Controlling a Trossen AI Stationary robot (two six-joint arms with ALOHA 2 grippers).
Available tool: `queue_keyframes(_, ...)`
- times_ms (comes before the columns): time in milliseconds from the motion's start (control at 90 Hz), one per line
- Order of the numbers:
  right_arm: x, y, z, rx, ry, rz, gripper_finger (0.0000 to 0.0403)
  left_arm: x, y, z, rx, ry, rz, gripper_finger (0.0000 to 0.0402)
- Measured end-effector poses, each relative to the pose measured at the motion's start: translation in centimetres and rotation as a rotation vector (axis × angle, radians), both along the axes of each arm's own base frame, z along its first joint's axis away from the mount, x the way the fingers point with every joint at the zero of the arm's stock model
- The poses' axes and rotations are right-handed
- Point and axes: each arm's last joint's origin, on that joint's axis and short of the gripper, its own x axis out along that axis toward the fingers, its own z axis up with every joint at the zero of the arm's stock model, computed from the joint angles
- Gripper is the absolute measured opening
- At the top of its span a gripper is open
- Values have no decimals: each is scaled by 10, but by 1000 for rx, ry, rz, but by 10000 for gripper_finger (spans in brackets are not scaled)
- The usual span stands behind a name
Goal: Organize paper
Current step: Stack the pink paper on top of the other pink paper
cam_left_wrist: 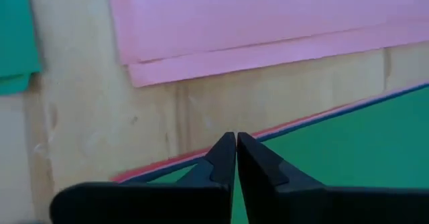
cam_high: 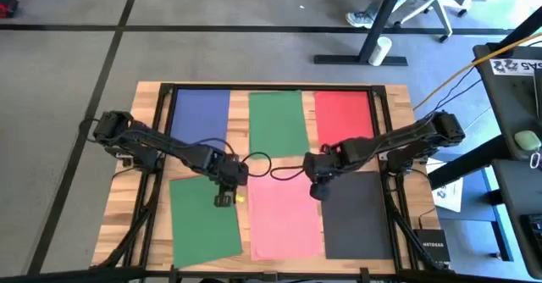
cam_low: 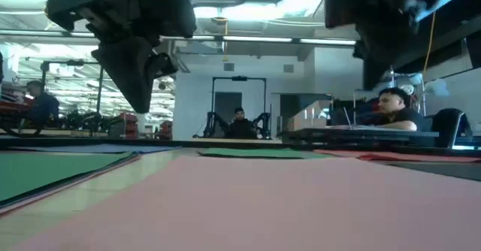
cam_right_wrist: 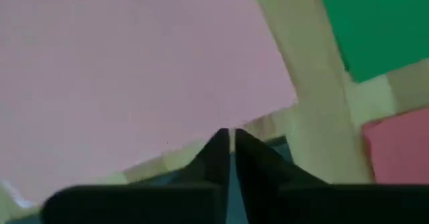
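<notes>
a wooden table (cam_high: 152, 97) is standing on a grey floor, with people sitting in the room behind it. six sheets are lying on it: blue paper (cam_high: 201, 113), green paper (cam_high: 278, 120) and red paper (cam_high: 343, 115) along the far row, a tilted green sheet (cam_high: 203, 219), pink paper (cam_high: 284, 215) and dark paper (cam_high: 357, 215) along the near row. the left gripper (cam_high: 223, 196) is hovering over the tilted green sheet's inner edge, its fingers (cam_left_wrist: 224, 157) pressing together on nothing. the right gripper (cam_high: 318, 188) is hanging at the gap between the pink and dark paper, its fingers (cam_right_wrist: 216, 153) nearly touching, gripping nothing.
</notes>
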Motion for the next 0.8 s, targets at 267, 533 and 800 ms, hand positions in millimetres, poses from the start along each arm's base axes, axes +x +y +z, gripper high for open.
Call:
queue_keyframes(267,-9,17,-26,65,-29,52,2,8,-16,-22,-9,32,-2,0)
queue_keyframes(533,-4,43,-56,62,49,85,0,17,-25,-43,-24,42,25,0)
queue_keyframes(800,0,51,-77,67,106,35,0,20,-26,-52,-32,59,61,0)
